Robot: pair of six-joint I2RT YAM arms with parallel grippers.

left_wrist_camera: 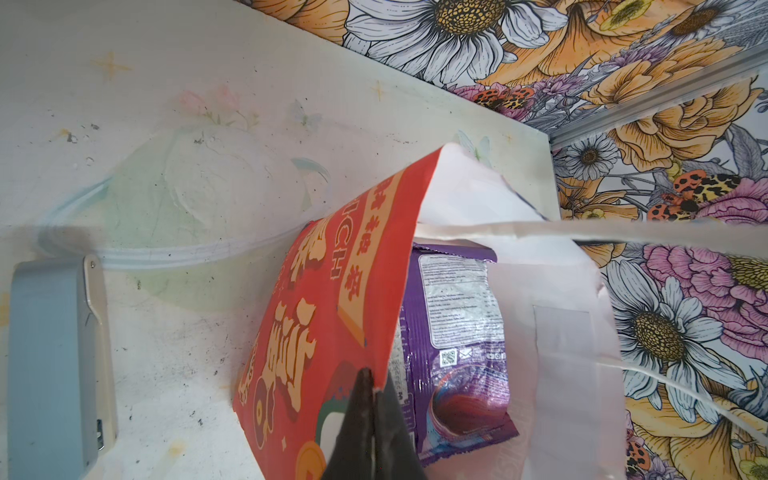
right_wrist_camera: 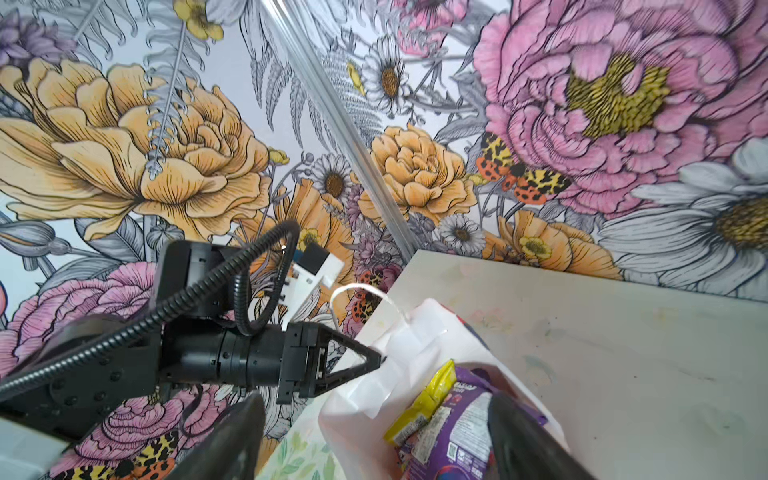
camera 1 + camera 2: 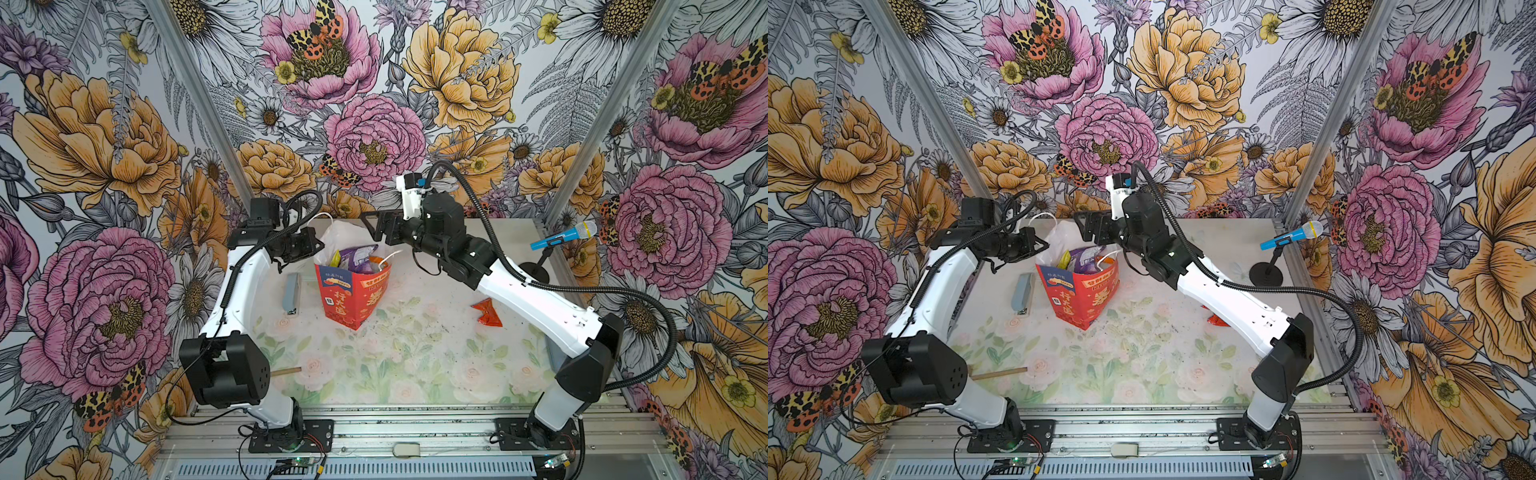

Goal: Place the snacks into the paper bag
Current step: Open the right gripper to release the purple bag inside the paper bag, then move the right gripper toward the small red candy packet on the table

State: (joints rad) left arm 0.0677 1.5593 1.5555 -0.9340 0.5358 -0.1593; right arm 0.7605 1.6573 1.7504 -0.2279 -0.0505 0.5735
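1 grey block [image 3: 291, 292] beside bag [image 3: 353, 300]

Bright, even light is filling both top views; the table [image 3: 419, 291] is washing out pale around the paper bag [image 3: 353, 299], with only faint shadows. In the right wrist view the fingers [image 2: 536, 449] of the right gripper [image 2: 372, 401] are looming dark and blurred, and the purple packet [image 2: 461, 419] is glinting.
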